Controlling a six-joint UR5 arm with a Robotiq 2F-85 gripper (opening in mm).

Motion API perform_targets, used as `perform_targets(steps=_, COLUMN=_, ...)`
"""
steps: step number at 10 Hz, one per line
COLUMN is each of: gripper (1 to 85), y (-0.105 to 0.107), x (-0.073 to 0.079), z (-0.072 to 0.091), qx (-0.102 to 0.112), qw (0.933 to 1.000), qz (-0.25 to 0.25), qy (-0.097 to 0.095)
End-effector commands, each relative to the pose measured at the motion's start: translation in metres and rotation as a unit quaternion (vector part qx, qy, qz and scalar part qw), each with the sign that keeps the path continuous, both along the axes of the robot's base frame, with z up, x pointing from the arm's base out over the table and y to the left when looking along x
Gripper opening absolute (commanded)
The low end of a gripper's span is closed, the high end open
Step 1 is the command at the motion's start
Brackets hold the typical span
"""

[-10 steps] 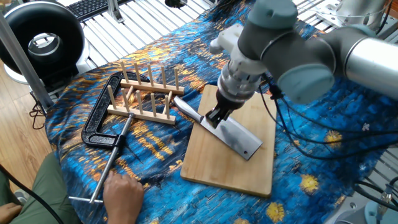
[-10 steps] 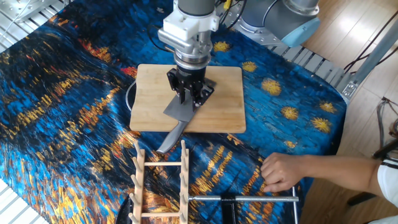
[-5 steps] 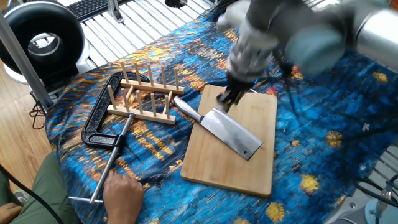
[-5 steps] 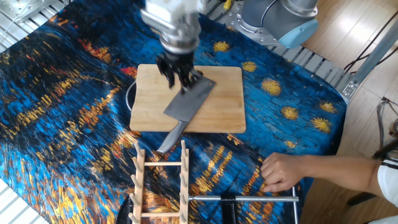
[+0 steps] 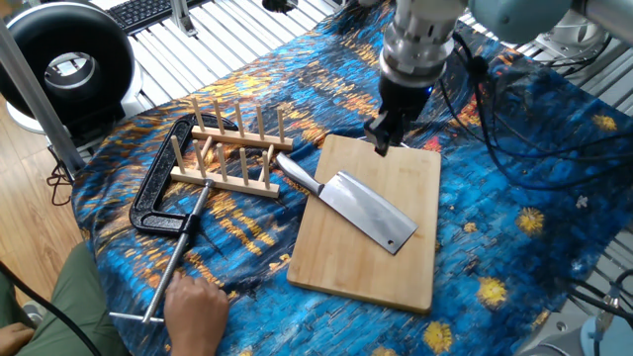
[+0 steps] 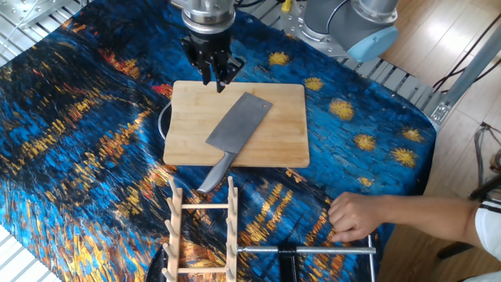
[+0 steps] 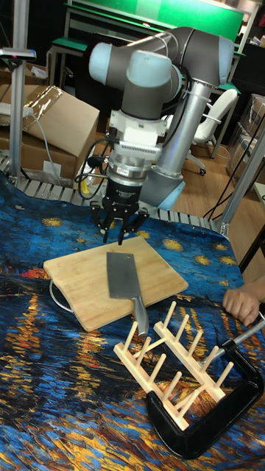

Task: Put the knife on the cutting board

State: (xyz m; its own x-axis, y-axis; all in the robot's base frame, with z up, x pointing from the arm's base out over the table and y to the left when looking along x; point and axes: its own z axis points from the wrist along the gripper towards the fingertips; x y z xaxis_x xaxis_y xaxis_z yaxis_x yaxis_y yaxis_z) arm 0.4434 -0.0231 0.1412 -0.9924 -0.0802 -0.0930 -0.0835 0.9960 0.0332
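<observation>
Nearest, the peg rack (image 7: 173,360) crowds the knife (image 7: 122,282) handle, which overhangs the cutting board (image 7: 158,274) at 6 o'clock; the blade lies flat on it. Beyond, at 12 o'clock, the claw (image 7: 115,225) hangs empty, fingers apart, clear above the board's far edge.

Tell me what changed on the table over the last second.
The gripper let go of the knife, rose and moved to the cutting board's far edge, empty. Knife, board, wooden rack, clamp and the person's hand stayed put.
</observation>
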Motion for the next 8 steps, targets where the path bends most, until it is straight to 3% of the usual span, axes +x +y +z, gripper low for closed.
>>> perform_targets(steps=1, gripper=40.7, y=0.013, x=0.045, z=0.017, qx=0.029, qw=0.9956, qz=0.018, qy=-0.088)
perform_targets(steps=2, gripper=46.0, y=0.016, x=0.037, z=0.015, qx=0.033, qw=0.9963, qz=0.031, qy=-0.073)
perform_targets(steps=4, gripper=47.3, y=-0.007, x=-0.013, z=0.065, qx=0.019, qw=0.9996, qz=0.021, qy=-0.006)
perform_targets(steps=5, gripper=46.7, y=-0.012, x=-0.026, z=0.083, qx=0.003, qw=0.9999, qz=0.013, qy=0.003)
perform_targets(steps=6, gripper=47.0, y=-0.007, x=-0.029, z=0.095, qx=0.003, qw=1.0000, qz=0.006, qy=0.004)
perform_targets(steps=7, gripper=47.0, y=-0.006, x=-0.028, z=0.106, qx=-0.016, qw=0.9997, qz=-0.012, qy=0.014)
perform_targets(steps=8, gripper=44.7, y=0.008, x=-0.028, z=0.116, qx=-0.014, qw=0.9977, qz=-0.059, qy=0.031)
